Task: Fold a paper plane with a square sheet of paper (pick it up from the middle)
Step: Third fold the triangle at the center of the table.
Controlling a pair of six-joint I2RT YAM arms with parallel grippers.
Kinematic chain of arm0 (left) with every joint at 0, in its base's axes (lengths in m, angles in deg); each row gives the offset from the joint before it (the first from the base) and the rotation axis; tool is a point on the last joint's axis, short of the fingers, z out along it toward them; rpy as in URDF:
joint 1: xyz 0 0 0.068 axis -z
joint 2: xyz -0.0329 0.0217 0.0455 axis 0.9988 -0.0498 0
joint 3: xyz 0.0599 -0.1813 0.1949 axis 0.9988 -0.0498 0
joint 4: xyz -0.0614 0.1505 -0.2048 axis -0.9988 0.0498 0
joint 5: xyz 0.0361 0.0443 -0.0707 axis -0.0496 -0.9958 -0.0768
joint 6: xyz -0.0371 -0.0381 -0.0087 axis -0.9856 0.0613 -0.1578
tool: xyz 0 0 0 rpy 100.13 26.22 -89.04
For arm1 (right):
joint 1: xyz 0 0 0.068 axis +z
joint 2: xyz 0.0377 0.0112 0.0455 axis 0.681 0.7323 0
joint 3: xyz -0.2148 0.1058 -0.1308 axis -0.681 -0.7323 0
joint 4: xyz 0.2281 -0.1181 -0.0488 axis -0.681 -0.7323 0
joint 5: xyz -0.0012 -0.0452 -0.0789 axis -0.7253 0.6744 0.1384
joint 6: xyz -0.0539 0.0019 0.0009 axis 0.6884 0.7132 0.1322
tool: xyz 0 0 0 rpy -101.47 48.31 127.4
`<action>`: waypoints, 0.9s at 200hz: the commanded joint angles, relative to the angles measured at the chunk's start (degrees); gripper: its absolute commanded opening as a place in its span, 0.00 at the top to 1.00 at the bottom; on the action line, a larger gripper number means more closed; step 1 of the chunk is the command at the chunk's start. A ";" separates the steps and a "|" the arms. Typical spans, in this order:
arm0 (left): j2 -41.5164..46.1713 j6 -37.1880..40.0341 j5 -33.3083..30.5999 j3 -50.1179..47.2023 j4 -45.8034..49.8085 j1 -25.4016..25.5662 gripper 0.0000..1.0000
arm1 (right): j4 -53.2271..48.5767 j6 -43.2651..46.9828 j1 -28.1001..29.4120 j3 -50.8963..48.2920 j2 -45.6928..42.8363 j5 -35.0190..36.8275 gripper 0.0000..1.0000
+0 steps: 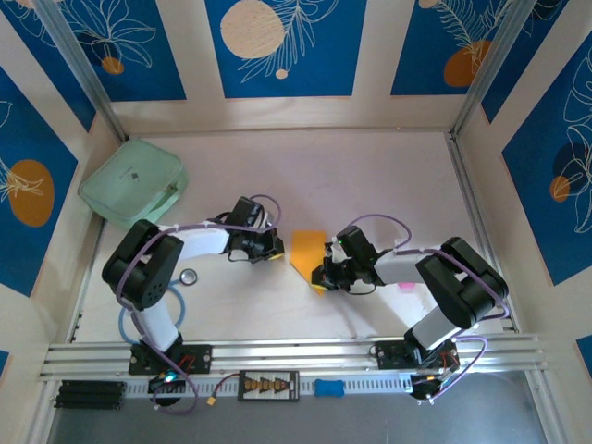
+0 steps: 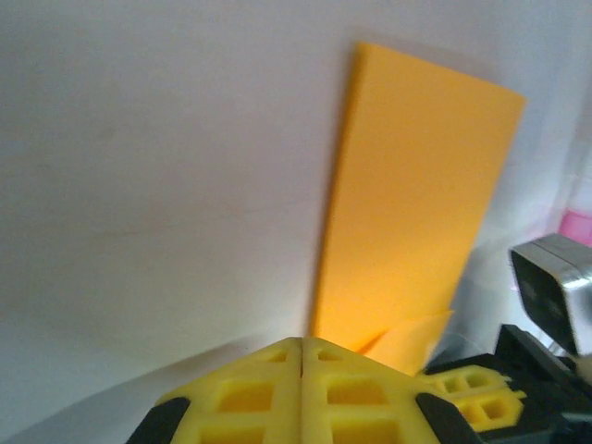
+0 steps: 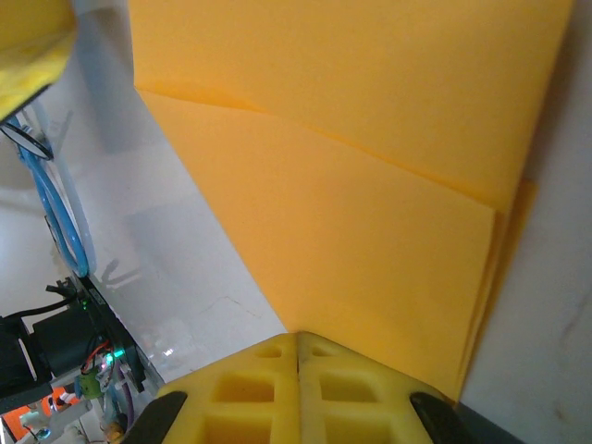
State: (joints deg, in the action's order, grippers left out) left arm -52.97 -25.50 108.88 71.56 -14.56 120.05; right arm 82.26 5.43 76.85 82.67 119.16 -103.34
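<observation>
Lengthwise, the square sheet of paper (image 1: 307, 250) runs far-to-near, tapering toward the arms.

No legible text or labels anywhere.

Here's the white worktop (image 1: 370, 176). Dead centre lies the folded orange paper (image 1: 307, 250), its layers creased over each other. A mint-green case (image 1: 134, 182) sits far left, a small round disc (image 1: 190, 276) nearer, a pink bit (image 1: 405, 286) right.

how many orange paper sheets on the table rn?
1. The orange sheet, folded over, lies mid-table between the left gripper and right gripper. Another under it could be hidden.
</observation>
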 commanded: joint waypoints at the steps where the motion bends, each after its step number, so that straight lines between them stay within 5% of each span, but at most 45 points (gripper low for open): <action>1: 0.78 0.20 1.97 2.61 -1.30 3.77 0.98 | -9.21 0.33 -0.34 -1.40 1.41 3.53 1.00; 54: -5.38 -2.24 1.91 4.63 -2.52 8.48 1.00 | -9.22 0.40 -0.28 -1.37 1.50 3.61 1.00; 180: -4.83 2.49 -1.27 3.98 2.00 1.79 0.96 | -9.56 0.61 -0.36 -1.55 0.97 3.44 1.00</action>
State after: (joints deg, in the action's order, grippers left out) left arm -59.74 -25.23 111.07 75.29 -16.22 123.59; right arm 81.80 5.62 76.81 82.76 119.12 -103.34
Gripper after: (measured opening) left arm 0.064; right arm 0.063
